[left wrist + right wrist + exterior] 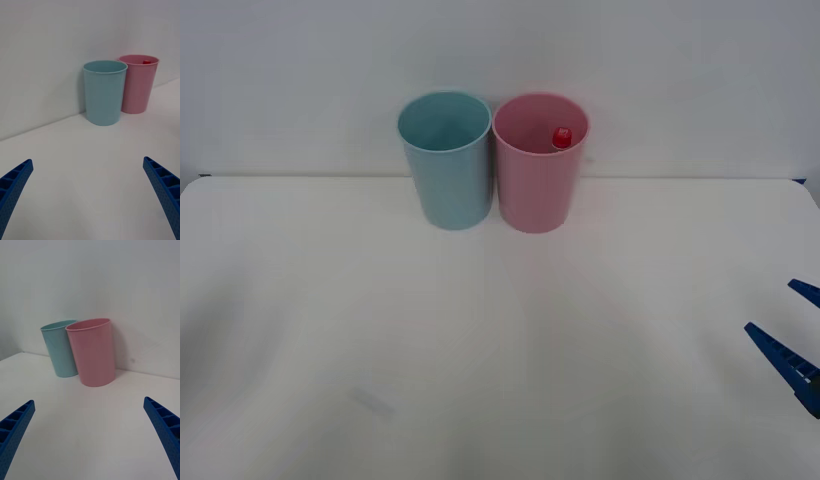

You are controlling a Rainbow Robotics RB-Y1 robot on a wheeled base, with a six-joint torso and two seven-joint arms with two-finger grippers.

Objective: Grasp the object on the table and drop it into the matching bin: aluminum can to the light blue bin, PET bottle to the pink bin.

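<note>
Standing side by side at the far edge of the table [330,330], near its middle: light blue bin [445,160] and pink bin [540,162], walls touching or very nearly so, both upright against the back wall. Sitting inside the pink bin: the bottle [561,138], red cap showing just below the rim on the side away from the light blue bin, body hidden by the bin wall. Judged as the correct bin for a plastic bottle, so the drop appearing done. Light blue bin appearing to be holding nothing.

Hanging well above the right edge of the table, well apart from both bins: right gripper [802,330], blue fingers spread wide, gripping nothing. Facing the bins across bare tabletop in the right wrist view, pink bin [92,352] nearer, light blue bin [60,348] partly behind it, own gripper [90,435] gaping with nothing between the fingers. Judged as a clear-of-work pose rather than an approach.

Holding back on the left side, also well apart from the bins: left gripper [90,195], fingers wide apart and holding nothing, looking toward the light blue bin [104,92] with the pink bin [138,83] behind it, red cap [146,62] peeking over the rim. Still moving.
</note>
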